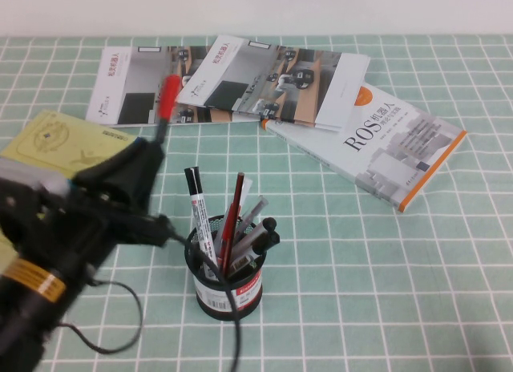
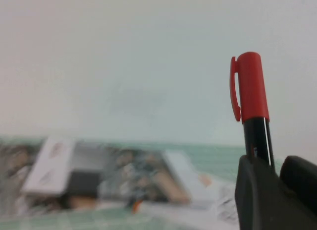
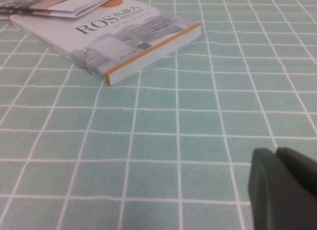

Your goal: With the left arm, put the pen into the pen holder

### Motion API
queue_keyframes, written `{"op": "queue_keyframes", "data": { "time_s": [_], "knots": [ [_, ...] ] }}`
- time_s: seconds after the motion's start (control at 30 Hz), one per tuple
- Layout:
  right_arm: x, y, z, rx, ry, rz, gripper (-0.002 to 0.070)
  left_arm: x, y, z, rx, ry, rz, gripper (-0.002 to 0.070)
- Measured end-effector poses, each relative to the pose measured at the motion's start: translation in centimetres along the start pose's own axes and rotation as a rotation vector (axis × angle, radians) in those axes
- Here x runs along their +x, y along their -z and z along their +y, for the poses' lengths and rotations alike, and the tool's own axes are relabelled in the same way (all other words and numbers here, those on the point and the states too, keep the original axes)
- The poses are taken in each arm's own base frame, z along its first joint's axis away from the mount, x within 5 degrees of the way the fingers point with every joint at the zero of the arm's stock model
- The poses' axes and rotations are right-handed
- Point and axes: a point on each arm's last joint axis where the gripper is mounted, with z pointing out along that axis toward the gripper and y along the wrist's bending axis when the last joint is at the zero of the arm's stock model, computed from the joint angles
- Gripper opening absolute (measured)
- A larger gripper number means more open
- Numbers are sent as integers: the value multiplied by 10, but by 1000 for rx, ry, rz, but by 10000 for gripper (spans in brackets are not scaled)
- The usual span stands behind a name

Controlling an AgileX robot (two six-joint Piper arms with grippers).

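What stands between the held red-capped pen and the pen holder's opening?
No separate obstacle shows. The left end effector grips the pen above the table, left of the pen holder. The holder is already crowded with upright markers, leaving limited gaps. The right end effector hangs over bare tablecloth.

**What we cannot make out**

We see the pen (image 2: 252, 111) only above the left gripper (image 2: 275, 183); its lower barrel is hidden between the fingers. The booklets (image 2: 99, 178) behind are blurred. The right gripper (image 3: 285, 188) is cut off by the frame's edge.
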Motion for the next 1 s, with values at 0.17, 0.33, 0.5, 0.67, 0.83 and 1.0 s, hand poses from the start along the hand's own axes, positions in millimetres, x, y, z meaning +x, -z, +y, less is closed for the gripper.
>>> {"op": "queue_keyframes", "data": {
  "time_s": [0.17,0.33,0.5,0.67,0.83,1.0],
  "knots": [
    [0,0,0,0,0,0,-20,-17,-4,17,-135,-10,211,46],
    [0,0,0,0,0,0,-20,-46,-15,25,-210,-56,369,46],
    [0,0,0,0,0,0,-20,-66,-28,33,-277,-83,490,46],
    [0,0,0,0,0,0,-20,-63,-44,40,-308,-93,605,46],
    [0,0,0,0,0,0,-20,-41,-61,50,-322,-97,708,46],
    [0,0,0,0,0,0,-20,-20,-73,58,-325,-103,766,46]
  ]
}}
